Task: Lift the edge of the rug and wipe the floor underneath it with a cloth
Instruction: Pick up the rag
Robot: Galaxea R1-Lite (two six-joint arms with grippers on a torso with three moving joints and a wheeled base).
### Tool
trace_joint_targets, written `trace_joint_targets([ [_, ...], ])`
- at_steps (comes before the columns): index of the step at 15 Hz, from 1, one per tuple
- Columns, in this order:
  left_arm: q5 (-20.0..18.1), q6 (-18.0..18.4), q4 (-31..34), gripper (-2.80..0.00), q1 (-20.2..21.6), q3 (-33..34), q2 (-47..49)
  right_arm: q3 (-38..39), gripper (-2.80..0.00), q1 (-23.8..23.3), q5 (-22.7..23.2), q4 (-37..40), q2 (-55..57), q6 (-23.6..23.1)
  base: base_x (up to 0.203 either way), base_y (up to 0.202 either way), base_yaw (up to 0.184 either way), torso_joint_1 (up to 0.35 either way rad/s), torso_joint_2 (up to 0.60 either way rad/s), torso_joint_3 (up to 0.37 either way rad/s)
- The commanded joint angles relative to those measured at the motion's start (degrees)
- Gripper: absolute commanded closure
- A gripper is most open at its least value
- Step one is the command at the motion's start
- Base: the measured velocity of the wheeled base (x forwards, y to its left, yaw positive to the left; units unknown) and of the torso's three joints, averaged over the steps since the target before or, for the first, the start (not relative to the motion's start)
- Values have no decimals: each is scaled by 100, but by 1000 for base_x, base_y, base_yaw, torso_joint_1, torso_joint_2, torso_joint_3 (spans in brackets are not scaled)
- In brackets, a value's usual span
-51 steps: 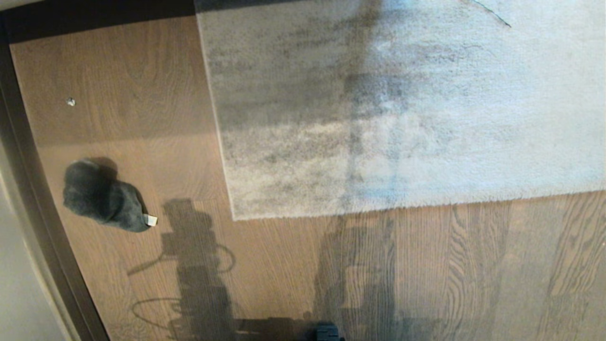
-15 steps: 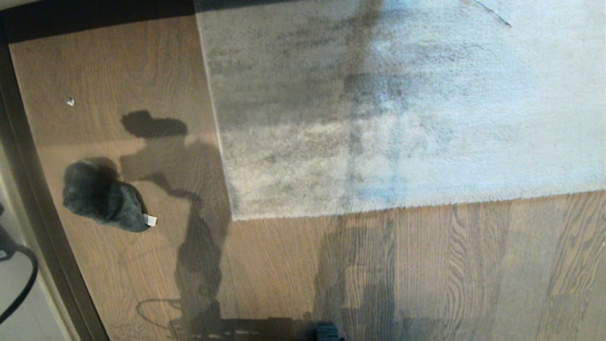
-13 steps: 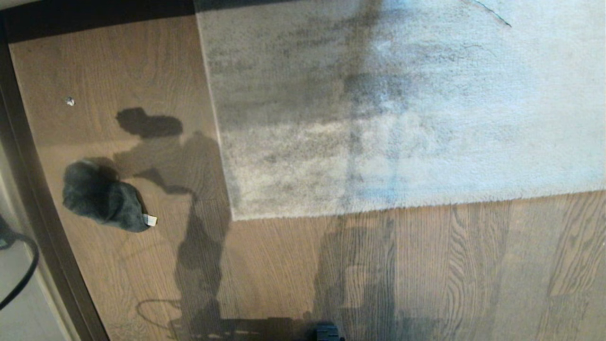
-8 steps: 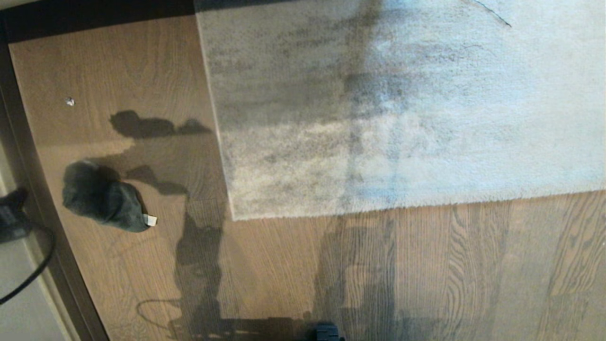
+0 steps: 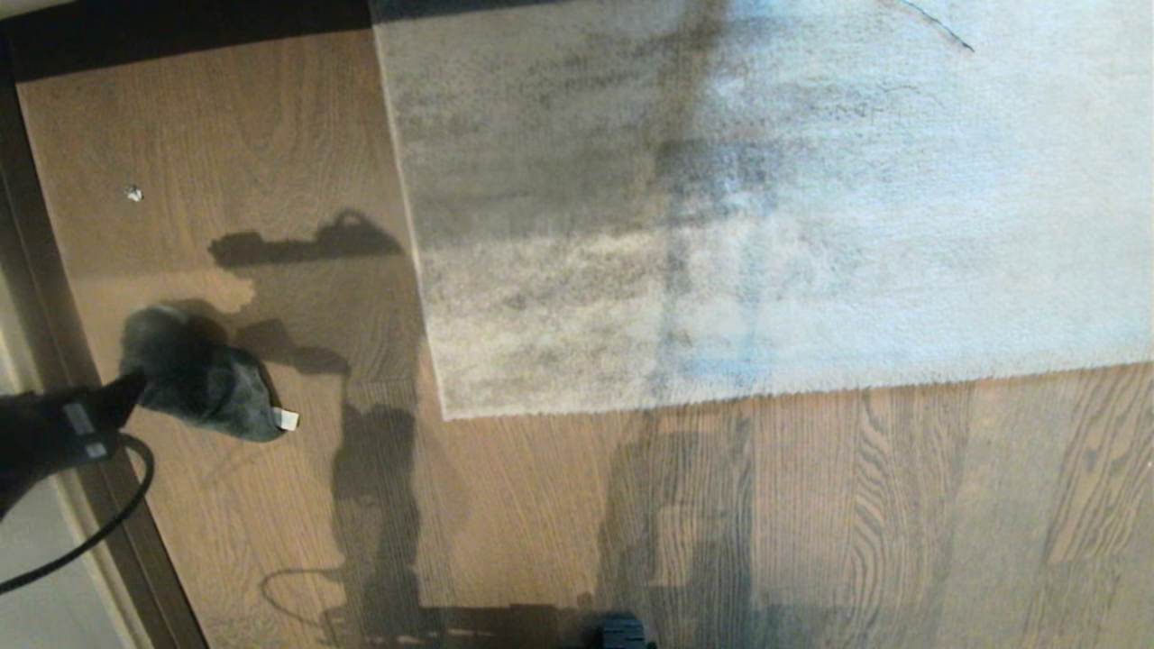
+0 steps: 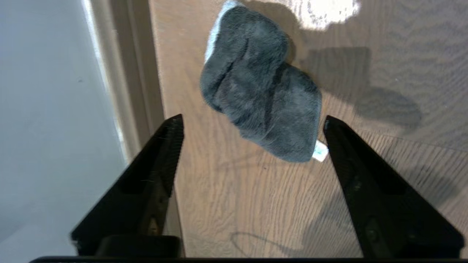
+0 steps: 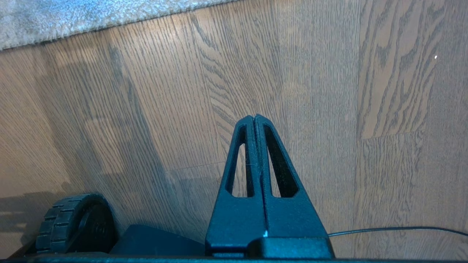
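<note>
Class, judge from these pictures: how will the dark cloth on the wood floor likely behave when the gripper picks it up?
The cloth lies crumpled and folded, so it probably droops limply. Its fuzzy pile should grip well. It looks light; the open left gripper might slide it along the smooth floor.

A dark baseboard [image 5: 54, 297] borders the planks, a small pale speck [image 5: 134, 193] lying nearby.

No text, brand, number or sign can be read anywhere. The one candidate is a small white tag [image 6: 320, 151] at the corner of the cloth [image 6: 259, 87], lying on the floor [image 6: 256, 204]; it carries a faint bluish mark, too small to make out. The rug [image 5: 766, 198] bears no label.
</note>
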Motion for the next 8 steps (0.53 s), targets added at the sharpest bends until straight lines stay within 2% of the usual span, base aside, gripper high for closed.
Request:
trace_joint_targets([
  [1,-57,4,-325,-280,-47,27,444,1,0,0,-1,1,9,5,0,0,0,0,0,0],
  [8,-98,47,-1955,-280,-352,-148,1664,1,0,0,-1,1,9,5,0,0,0,0,0,0],
])
